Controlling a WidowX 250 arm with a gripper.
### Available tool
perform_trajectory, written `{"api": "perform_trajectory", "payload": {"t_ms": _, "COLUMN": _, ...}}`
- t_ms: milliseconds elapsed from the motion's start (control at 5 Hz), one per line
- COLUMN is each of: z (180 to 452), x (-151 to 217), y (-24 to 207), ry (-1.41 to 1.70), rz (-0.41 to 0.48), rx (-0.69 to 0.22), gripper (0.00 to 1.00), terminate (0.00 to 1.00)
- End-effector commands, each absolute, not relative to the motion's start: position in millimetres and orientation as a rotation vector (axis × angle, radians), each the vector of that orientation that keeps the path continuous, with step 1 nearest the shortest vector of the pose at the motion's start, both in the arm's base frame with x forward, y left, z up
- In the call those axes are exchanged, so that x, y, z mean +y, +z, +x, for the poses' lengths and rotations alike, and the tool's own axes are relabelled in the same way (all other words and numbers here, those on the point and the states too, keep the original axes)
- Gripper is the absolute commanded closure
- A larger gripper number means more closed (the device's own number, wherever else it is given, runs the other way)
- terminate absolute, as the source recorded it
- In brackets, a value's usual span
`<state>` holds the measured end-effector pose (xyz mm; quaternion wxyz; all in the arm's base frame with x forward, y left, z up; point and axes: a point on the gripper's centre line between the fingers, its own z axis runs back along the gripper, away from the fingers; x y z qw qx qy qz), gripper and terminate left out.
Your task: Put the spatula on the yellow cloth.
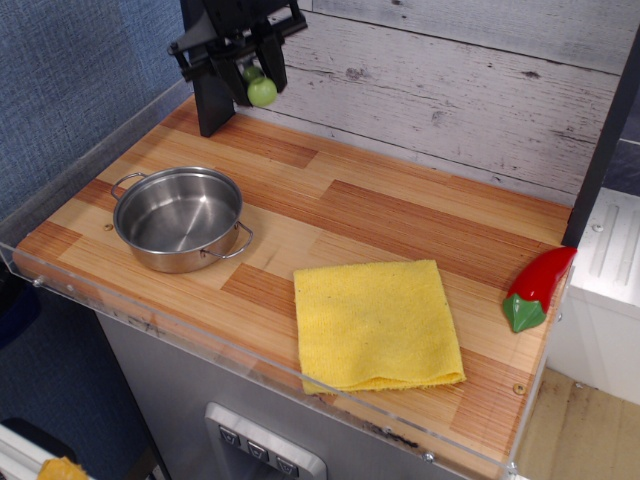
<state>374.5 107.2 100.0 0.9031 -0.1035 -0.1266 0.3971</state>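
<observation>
My black gripper (252,72) is at the back left, high above the wooden table, shut on the spatula (261,90). Only the spatula's light-green rounded handle end shows below the fingers; its blade is hidden between them. The yellow cloth (375,322) lies flat near the table's front edge, right of centre, far from the gripper.
A steel pot (178,217) with two handles stands at the left front. A red pepper (537,287) with a green stem lies at the right edge. A clear plastic rim (150,325) runs along the table's front and left. A grey plank wall (450,70) is behind.
</observation>
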Motion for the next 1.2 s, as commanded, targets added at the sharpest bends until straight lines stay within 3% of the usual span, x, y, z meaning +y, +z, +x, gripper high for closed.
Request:
{"api": "perform_trajectory", "payload": {"t_ms": 0, "z": 338, "x": 81, "y": 154, "ry": 0.689, "rz": -0.244, "rx": -0.356, "gripper": 1.00, "terminate": 0.00}}
{"api": "perform_trajectory", "payload": {"t_ms": 400, "z": 293, "x": 46, "y": 160, "ry": 0.557, "rz": -0.252, "rx": -0.363, "gripper": 1.00, "terminate": 0.00}}
{"api": "perform_trajectory", "payload": {"t_ms": 1000, "z": 244, "x": 12, "y": 113, "ry": 0.405, "rz": -0.207, "rx": -0.295, "gripper": 1.00, "terminate": 0.00}}
